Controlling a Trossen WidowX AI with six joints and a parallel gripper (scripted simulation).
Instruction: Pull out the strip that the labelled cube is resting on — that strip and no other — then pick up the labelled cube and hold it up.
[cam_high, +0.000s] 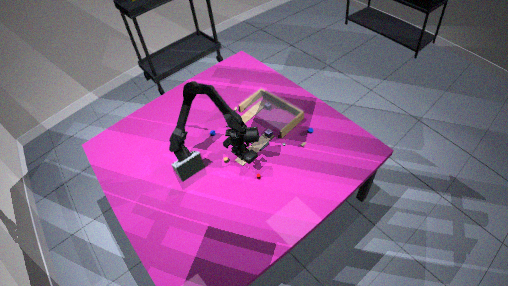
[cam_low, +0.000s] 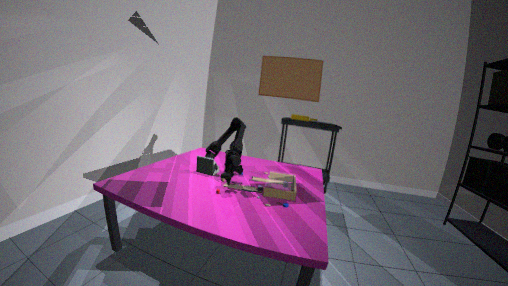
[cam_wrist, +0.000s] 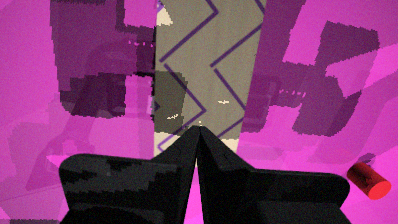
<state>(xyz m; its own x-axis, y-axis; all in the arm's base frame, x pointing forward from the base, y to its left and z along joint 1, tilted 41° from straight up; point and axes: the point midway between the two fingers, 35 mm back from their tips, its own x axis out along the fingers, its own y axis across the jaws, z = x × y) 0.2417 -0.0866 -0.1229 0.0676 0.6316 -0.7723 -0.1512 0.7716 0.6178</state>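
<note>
A pale strip with purple zigzag lines runs from the wooden frame's open side toward my gripper. My gripper is shut and empty, its tips together over the strip, low above it or touching it; which, I cannot tell. A small grey-purple cube sits at the strip's far part, by the frame. Another cube is inside the frame near the back. No label is readable on either. Another pale strip lies at the frame's left side.
The wooden frame stands beyond the gripper. A red cylinder lies near the gripper. Blue pieces and a tan piece lie around on the magenta table.
</note>
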